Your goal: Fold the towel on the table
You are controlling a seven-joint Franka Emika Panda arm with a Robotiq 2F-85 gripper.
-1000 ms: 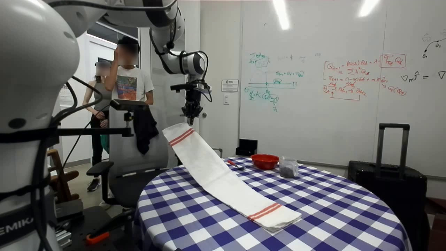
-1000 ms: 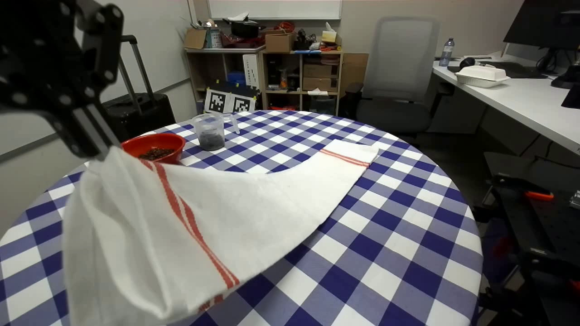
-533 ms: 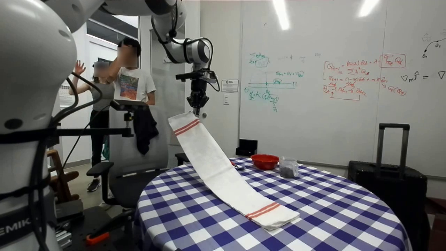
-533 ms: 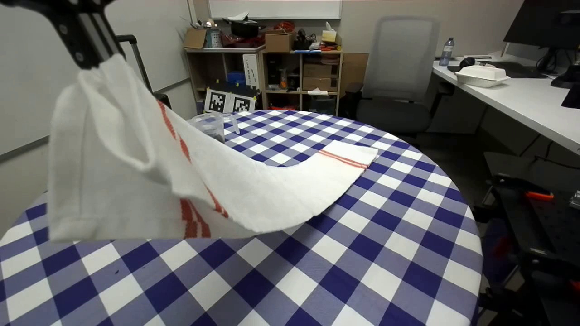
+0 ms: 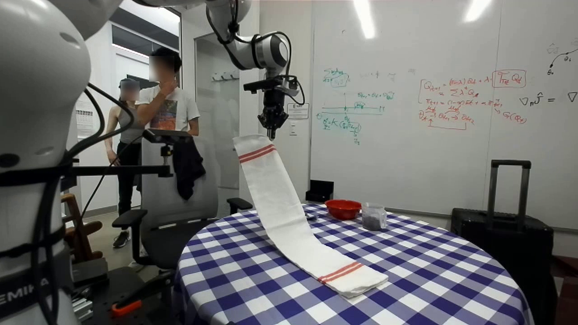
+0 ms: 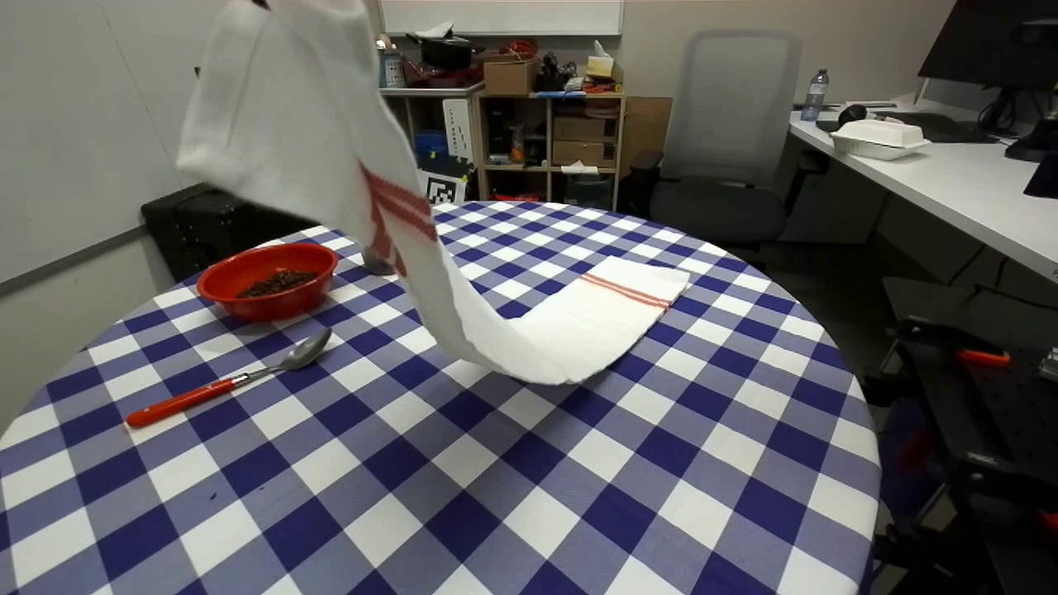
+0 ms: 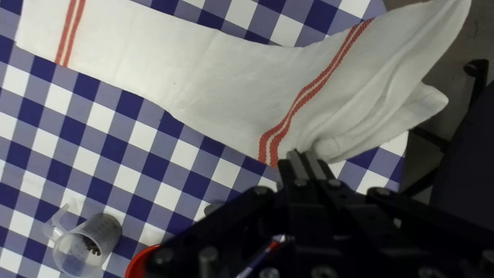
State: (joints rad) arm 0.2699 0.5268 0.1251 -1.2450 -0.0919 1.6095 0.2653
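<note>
The towel (image 5: 282, 212) is a long white cloth with red stripes near both ends. Its near end lies flat on the round table (image 5: 420, 262) in blue-white check; the rest rises steeply. My gripper (image 5: 271, 132) is shut on the raised end, high above the table's far edge. In the wrist view the fingertips (image 7: 303, 154) pinch the towel (image 7: 231, 85) at one side, just past the stripes, and the cloth bunches and drapes there. In an exterior view the towel (image 6: 579, 322) curves up to the upper left, where the gripper is almost wholly out of frame.
A red bowl (image 6: 269, 285) with dark bits stands on the table, with a red-handled spoon (image 6: 231, 380) beside it. A clear measuring cup (image 5: 374, 217) stands near the bowl. An office chair (image 5: 180, 216) and a black suitcase (image 5: 501, 253) stand beside the table.
My gripper has risen and moved right in an exterior view, carrying the towel's end up. More towel has lifted off the table. The spoon has come fully into sight.
</note>
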